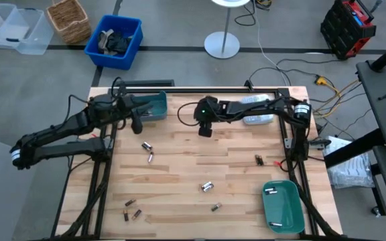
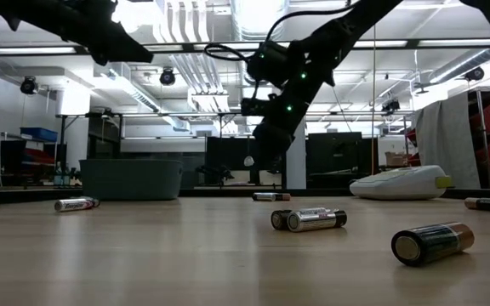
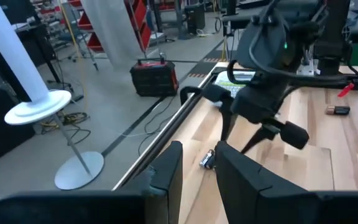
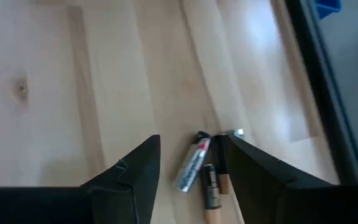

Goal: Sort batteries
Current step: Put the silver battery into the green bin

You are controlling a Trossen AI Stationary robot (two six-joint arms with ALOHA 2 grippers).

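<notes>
Right gripper [image 1: 205, 131] hangs fingers spread, empty, over at least three batteries [image 4: 199, 168] at the table [image 1: 179, 167] back edge, others scattered in front. Pick step; next needs descent and closing on one cell. Left gripper [image 1: 137, 126] waits near teal bin [image 1: 154, 107], grip unclear.

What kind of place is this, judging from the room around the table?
Probably a robotics lab or workshop: a bare concrete floor, ceiling strip lights over dark equipment racks, and a red and black toolbox near the light wooden table.

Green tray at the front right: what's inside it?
In the green tray, two silvery batteries lie near its far end and one near the front; whether anything lies beneath them cannot be seen.
</notes>
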